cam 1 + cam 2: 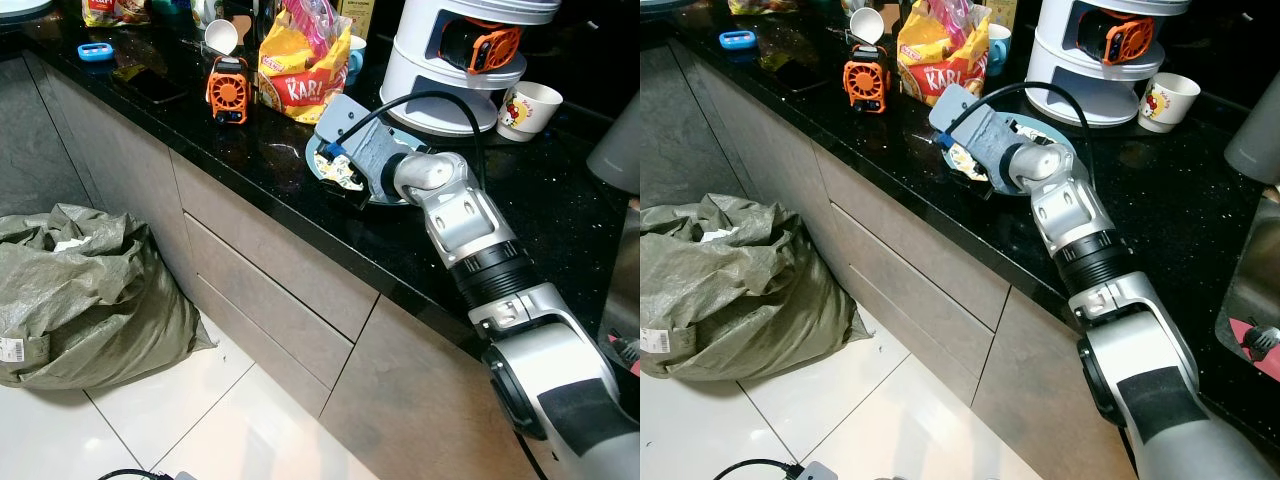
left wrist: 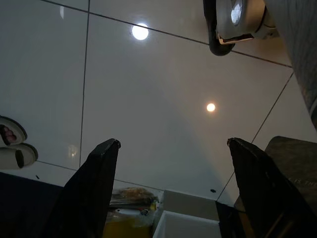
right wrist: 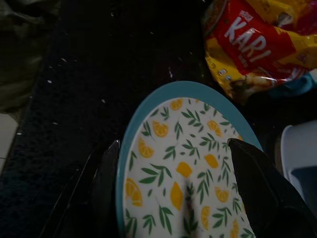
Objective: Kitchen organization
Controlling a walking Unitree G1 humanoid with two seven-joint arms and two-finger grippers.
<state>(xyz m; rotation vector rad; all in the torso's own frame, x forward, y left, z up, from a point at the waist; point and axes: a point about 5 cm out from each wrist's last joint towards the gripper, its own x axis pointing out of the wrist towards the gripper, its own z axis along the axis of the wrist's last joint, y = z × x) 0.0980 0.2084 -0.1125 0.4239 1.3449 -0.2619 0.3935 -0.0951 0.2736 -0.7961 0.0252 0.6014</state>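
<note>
A round plate (image 3: 183, 163) with a blue rim and a lemon-and-leaf pattern lies on the black countertop (image 1: 250, 150), close to its front edge. My right arm reaches over the counter, and its wrist (image 1: 365, 150) covers most of the plate (image 1: 965, 158). The right gripper (image 3: 173, 144) hovers just over the plate's near part, open, one finger beside the rim and the other above the pattern. My left gripper (image 2: 173, 143) hangs open over the white floor tiles, holding nothing.
Behind the plate are a yellow KARI snack bag (image 1: 300, 70), an orange gadget (image 1: 228, 90), a white tiered appliance (image 1: 450, 70) and a cartoon mug (image 1: 528, 108). A sink (image 1: 1260, 290) lies far right. A green sack (image 1: 80, 290) sits on the floor by the drawers (image 1: 270, 290).
</note>
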